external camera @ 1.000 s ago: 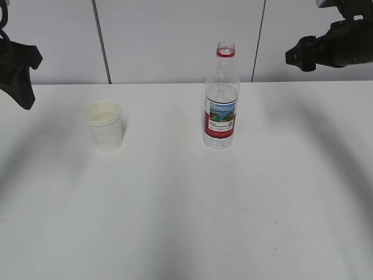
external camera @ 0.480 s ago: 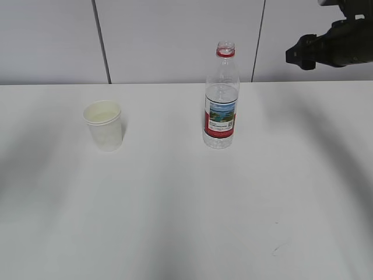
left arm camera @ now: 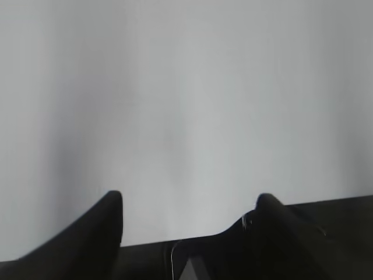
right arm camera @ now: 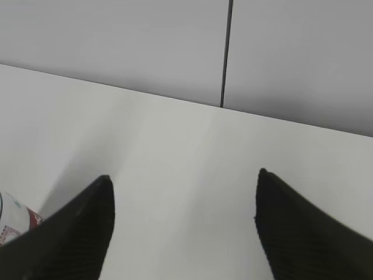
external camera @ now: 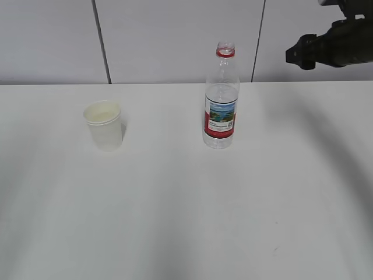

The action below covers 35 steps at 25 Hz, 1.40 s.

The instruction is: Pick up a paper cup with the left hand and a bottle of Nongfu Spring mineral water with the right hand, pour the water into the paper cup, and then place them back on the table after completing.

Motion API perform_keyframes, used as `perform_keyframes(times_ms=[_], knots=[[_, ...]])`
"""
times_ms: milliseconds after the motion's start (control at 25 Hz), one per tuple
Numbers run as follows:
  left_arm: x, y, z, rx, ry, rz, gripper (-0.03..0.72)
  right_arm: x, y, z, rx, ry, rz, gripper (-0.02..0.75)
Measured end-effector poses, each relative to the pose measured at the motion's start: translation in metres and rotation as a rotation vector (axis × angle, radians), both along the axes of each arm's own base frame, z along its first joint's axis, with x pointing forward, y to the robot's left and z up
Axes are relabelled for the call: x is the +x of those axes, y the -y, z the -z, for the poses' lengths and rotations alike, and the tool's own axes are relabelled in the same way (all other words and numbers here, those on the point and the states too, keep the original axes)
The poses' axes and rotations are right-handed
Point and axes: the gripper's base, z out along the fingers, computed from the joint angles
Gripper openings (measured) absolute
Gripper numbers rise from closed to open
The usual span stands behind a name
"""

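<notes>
Right end effector (right arm camera: 183, 224): spread open, arm behind it cropped at frame edge. Nongfu Spring bottle (external camera: 221, 96) upright on counter (external camera: 192, 216), lower-left of it. Left end effector (left arm camera: 189, 219): open, gone from exterior view. Paper cup (external camera: 104, 126) unmoved.

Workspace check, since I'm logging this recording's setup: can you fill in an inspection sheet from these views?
Surface: white table, bare but for a small dark scuff near the front right.
Job's things: paper cup upright at left; bottle upright at centre, uncapped, partly filled with water; the two stand apart.
Clutter: nothing seen.
Grippers: right hand raised at upper right, its gripper open and empty; left gripper open and empty, out of the exterior view.
Cables: nothing seen.
Surroundings: pale panelled wall with dark vertical seams.
</notes>
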Motion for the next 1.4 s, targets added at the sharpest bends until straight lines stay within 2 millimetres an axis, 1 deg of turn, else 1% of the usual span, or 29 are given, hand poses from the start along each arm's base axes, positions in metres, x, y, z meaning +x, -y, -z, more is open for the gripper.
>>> perform_keyframes(times_ms=[160, 240, 320, 440, 560, 760, 960, 1200, 1400], knots=[[-0.032, -0.008, 0.008, -0.002, 0.13, -0.004, 0.438, 0.0, 0.0, -0.001, 0.002, 0.001, 0.001, 0.554], [-0.044, -0.012, 0.017, 0.006, 0.158, -0.008, 0.438, -0.001, 0.0, -0.002, 0.015, 0.002, 0.003, 0.554], [-0.056, -0.015, 0.026, 0.008, 0.182, -0.01, 0.438, -0.003, -0.001, -0.007, 0.022, 0.011, -0.004, 0.554], [-0.07, -0.018, 0.042, 0.003, 0.212, -0.01, 0.437, -0.008, -0.003, -0.02, 0.029, 0.039, -0.012, 0.554], [-0.078, -0.019, 0.055, -0.001, 0.233, -0.011, 0.435, -0.012, -0.003, -0.03, 0.031, 0.063, -0.016, 0.554], [-0.088, -0.022, 0.056, -0.016, 0.348, -0.009, 0.436, -0.022, -0.006, -0.045, 0.053, 0.086, -0.038, 0.554], [-0.1, -0.024, 0.056, -0.021, 0.436, 0.002, 0.435, -0.041, -0.007, -0.042, 0.06, 0.063, -0.038, 0.554], [-0.113, -0.027, 0.057, -0.029, 0.521, 0.008, 0.427, -0.069, -0.006, -0.04, 0.05, 0.053, -0.007, 0.554], [-0.115, -0.027, 0.057, -0.034, 0.532, 0.009, 0.427, -0.095, -0.006, -0.042, 0.049, 0.057, -0.001, 0.554]])
